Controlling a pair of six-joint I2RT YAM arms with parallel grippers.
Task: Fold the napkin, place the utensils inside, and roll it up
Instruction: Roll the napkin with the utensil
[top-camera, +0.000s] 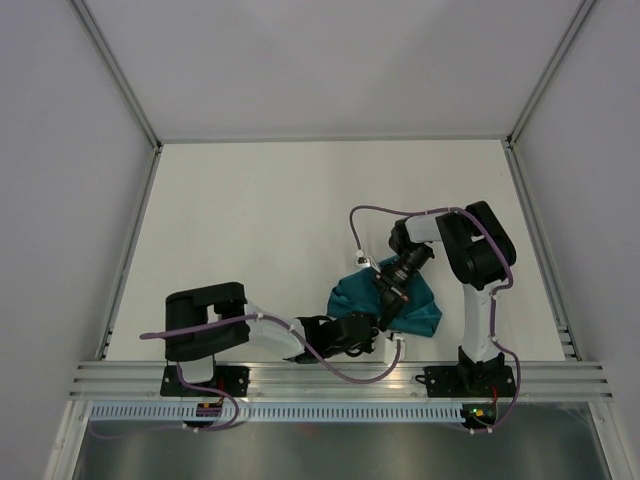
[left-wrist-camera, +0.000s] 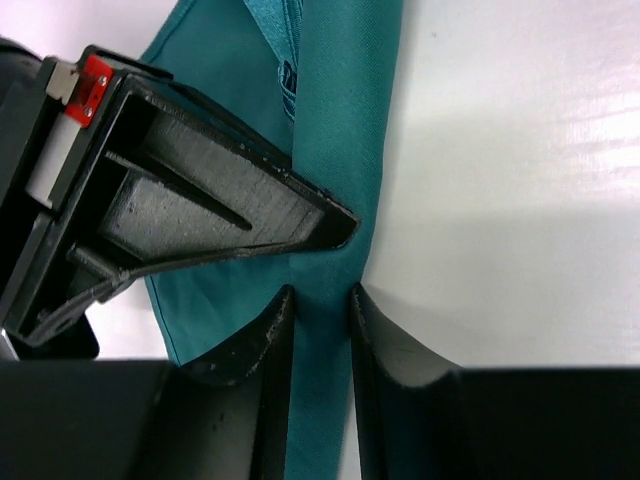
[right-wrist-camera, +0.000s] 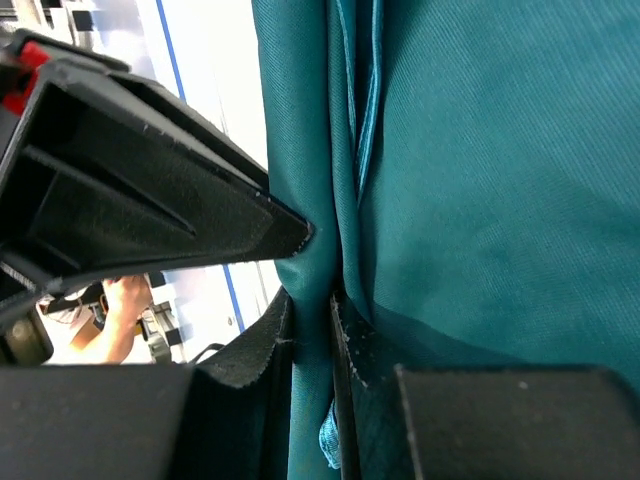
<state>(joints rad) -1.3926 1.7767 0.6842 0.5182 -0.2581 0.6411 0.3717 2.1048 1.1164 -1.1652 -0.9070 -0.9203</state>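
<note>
My left gripper (left-wrist-camera: 320, 300) is clenched on the napkin (left-wrist-camera: 340, 120). A narrow fold of the teal cloth runs straight up between my two fingers (left-wrist-camera: 262, 345), filling the gap and touching both of them. My right gripper (right-wrist-camera: 310, 305) grasps the same cloth in the same way, its jaws nearly closed on a thin ridge of fabric. Several layered edges are stacked along that ridge just above the grip. To the right of the ridge the cloth spreads wide and fills the right wrist view.

The two grippers sit very close together. In each wrist view the other gripper's black finger comes in from the upper left, its tip against the fold just beyond my own fingertips. A red tab (left-wrist-camera: 95, 78) shows on its body.

From above, the napkin lies mostly flat on the white table (top-camera: 300, 200), near the front edge and right of centre. My left arm stretches low across the table to it from the left. My right arm bends over and meets it from the far side. In the left wrist view the white table shows just right of the fold.
</note>
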